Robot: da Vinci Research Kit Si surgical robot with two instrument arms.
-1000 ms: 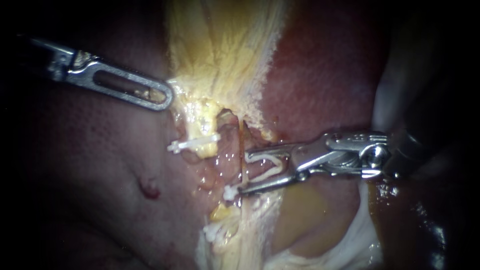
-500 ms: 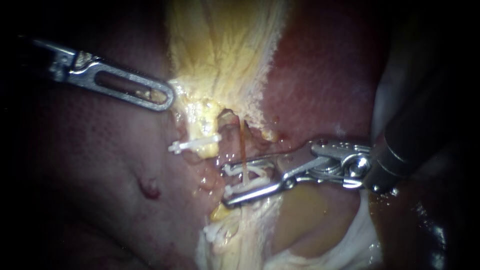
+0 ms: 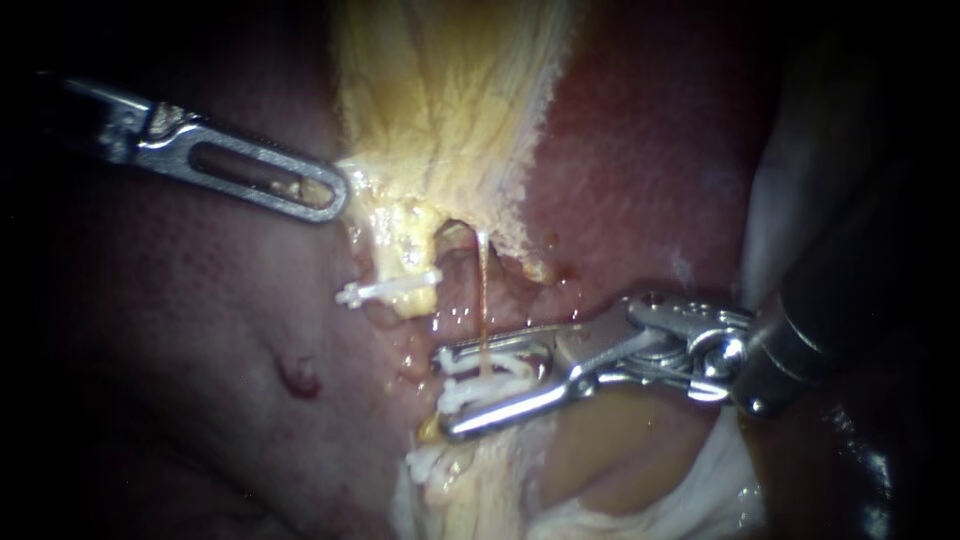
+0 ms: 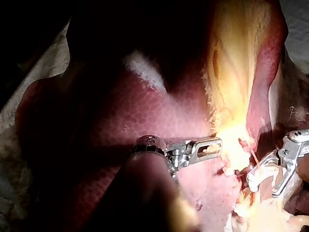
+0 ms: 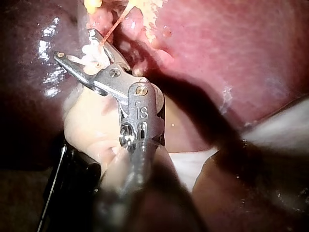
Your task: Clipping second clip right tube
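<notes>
The left instrument (image 3: 325, 195) lies up-left of a clip (image 3: 390, 289). Lower right, the right instrument's (image 3: 445, 390) jaws straddle the right tube (image 3: 482, 290), a second clip (image 3: 500, 365) gripped between them.

Our left instrument (image 3: 325, 192) is plain bright silver at the business end. It has a long flat jaw with a rounded tip and a long slot cut right through it, then a chunky hinge block. A ribbed collar (image 4: 147, 143) sits just ahead of the dark shaft. Our right instrument (image 3: 450, 390) is the shinier, busier one. Its two jaws are thin and bar-like, and behind them come flat link plates held by round pins (image 5: 141, 90). The steel clevis has one short slot and some stamped lettering. After that there's a polished ring and a smooth black shaft (image 3: 850, 290).
</notes>
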